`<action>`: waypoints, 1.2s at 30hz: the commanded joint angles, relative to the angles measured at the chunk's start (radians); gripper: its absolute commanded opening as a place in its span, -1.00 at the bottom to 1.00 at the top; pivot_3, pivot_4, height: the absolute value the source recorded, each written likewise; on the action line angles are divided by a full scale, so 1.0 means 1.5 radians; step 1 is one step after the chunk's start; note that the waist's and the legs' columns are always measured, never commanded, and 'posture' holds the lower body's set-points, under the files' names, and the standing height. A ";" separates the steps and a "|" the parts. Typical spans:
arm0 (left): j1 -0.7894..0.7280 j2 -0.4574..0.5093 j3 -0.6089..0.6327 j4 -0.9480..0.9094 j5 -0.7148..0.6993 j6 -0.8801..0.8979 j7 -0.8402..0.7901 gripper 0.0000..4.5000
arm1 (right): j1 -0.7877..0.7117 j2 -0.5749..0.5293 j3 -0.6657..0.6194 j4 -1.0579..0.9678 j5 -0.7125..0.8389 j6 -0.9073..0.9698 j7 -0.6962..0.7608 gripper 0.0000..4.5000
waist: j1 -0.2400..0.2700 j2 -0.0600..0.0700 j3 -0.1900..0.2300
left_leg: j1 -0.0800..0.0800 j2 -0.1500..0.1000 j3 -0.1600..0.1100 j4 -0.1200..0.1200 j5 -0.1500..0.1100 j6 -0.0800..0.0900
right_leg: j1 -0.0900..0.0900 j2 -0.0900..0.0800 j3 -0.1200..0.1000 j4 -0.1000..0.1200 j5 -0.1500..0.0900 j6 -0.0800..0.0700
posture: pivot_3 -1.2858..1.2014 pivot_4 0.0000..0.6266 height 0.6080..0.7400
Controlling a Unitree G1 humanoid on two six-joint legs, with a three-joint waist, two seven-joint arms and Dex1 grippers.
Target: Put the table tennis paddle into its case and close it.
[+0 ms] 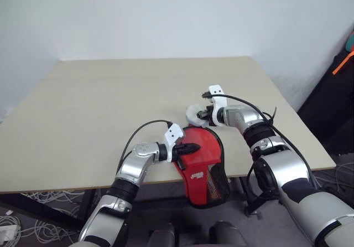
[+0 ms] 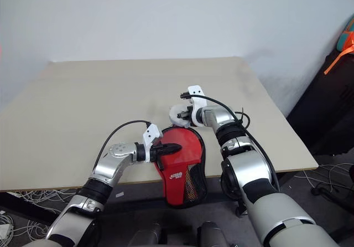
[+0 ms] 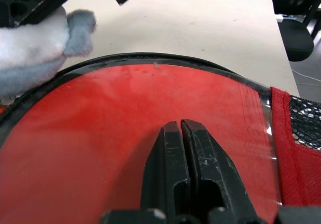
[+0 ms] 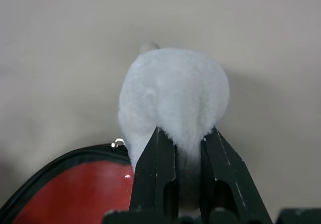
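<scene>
White logo (image 1: 197,175) printed on the red outside of the case (image 1: 200,161), near the black mesh end at the near table edge; letters too small to read. No other text, label, brand, number or sign legible anywhere, neither on the table nor on the far wall.

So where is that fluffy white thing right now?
The fluffy white thing is pinched in the right gripper, just past the case at the table's near edge.
</scene>
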 commanded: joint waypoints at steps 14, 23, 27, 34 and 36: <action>-0.026 0.012 -0.025 0.035 0.038 0.014 -0.031 -1.00 | -0.055 -0.073 -0.013 0.028 -0.035 -0.061 0.003 -0.95 | 0.000 0.001 0.000 | 0.000 0.000 0.000 0.000 0.000 0.000 | 0.000 0.000 0.000 0.000 0.000 0.000 | 0.03 -1.00 0.99; -0.033 0.011 -0.027 0.046 0.041 0.015 -0.036 -1.00 | 0.018 -0.156 0.043 -0.090 -0.062 -0.026 0.131 -0.95 | 0.001 0.002 0.000 | 0.000 -0.001 0.000 0.000 0.000 0.000 | 0.001 0.000 0.000 0.000 0.000 0.000 | 0.03 -1.00 0.99; -0.037 0.011 -0.028 0.049 0.041 0.016 -0.039 -1.00 | 0.100 -0.212 0.079 -0.249 -0.052 0.026 0.215 -0.95 | 0.002 0.003 0.000 | 0.000 -0.001 0.000 0.001 0.000 0.000 | 0.001 0.000 0.000 0.000 -0.001 0.001 | 0.03 -1.00 0.99; -0.045 0.012 -0.032 0.061 0.044 0.015 -0.047 -1.00 | 0.223 -0.312 0.088 -0.476 -0.031 0.101 0.290 -0.95 | 0.003 0.004 0.000 | 0.000 -0.001 0.000 0.001 0.000 0.000 | 0.001 0.000 0.000 0.000 -0.001 0.001 | 0.03 -1.00 0.99; -0.046 0.012 -0.033 0.064 0.044 0.014 -0.048 -1.00 | 0.238 -0.329 0.084 -0.500 -0.029 0.114 0.291 -0.95 | 0.002 0.004 0.000 | 0.000 -0.001 0.000 0.001 0.000 0.000 | 0.001 -0.001 0.001 0.000 -0.001 0.002 | 0.03 -1.00 0.99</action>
